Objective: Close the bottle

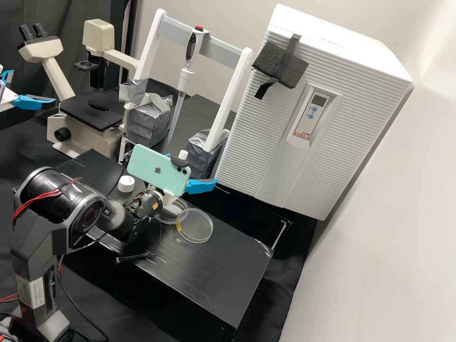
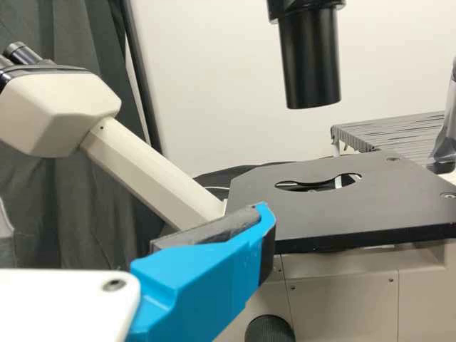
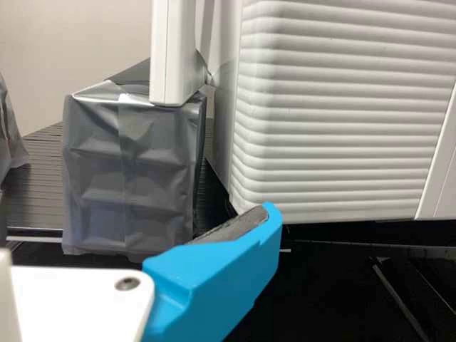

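Note:
A round white cap (image 1: 126,183) lies on the black platform (image 1: 223,266), just left of the right arm's wrist. That arm carries a mint-green phone (image 1: 156,168). The right gripper's blue finger (image 1: 203,185) juts out past the phone toward the white cabinet, and its grey pad (image 3: 228,229) holds nothing. A small white piece (image 1: 183,154) pokes up behind the phone; I cannot tell if it is the bottle. The left gripper (image 1: 21,88) is open at the far left, beside the microscope, and its finger (image 2: 214,263) is bare.
Two clear petri dishes (image 1: 194,225) lie on the platform by the right wrist. A taped grey block (image 3: 132,178) and the ribbed white cabinet (image 1: 308,109) stand close ahead of the right gripper. A pipette (image 1: 183,80) hangs on a white stand. The microscope stage (image 2: 342,199) is by the left gripper.

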Robot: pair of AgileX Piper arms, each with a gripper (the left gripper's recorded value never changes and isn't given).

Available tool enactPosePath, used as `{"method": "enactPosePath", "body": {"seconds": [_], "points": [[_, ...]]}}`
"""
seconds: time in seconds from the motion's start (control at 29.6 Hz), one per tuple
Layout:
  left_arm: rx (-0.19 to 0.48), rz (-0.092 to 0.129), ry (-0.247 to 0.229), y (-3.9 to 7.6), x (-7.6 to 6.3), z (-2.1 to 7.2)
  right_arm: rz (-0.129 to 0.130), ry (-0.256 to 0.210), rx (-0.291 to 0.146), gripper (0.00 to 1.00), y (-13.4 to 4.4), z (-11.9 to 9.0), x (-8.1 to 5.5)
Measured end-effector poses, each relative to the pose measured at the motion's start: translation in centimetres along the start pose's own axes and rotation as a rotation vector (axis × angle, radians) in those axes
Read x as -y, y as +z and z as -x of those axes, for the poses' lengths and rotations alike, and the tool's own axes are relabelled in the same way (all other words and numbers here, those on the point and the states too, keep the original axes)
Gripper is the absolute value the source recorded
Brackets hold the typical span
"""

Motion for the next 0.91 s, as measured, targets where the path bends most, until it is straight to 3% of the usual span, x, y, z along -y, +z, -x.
{"method": "enactPosePath", "body": {"seconds": [0.34,0.37,0.57,0.78,0.91], "points": [[0.017,0.000,0.000,0.0,0.1,0.09,0.000,0.000,0.000,1.00,0.0,0.0,0.0],[0.030,0.012,0.001,-0.1,0.1,0.19,0.000,0.000,0.000,1.00,0.0,0.0,0.0],[0.148,0.089,0.000,-0.1,1.3,2.10,0.000,0.000,0.000,1.00,0.0,0.0,0.0],[0.297,0.120,-0.074,0.7,2.9,4.84,0.000,0.000,0.000,1.00,0.0,0.0,0.0],[0.374,0.123,-0.121,1.2,3.2,6.57,0.000,0.000,0.000,1.00,0.0,0.0,0.0]]}}
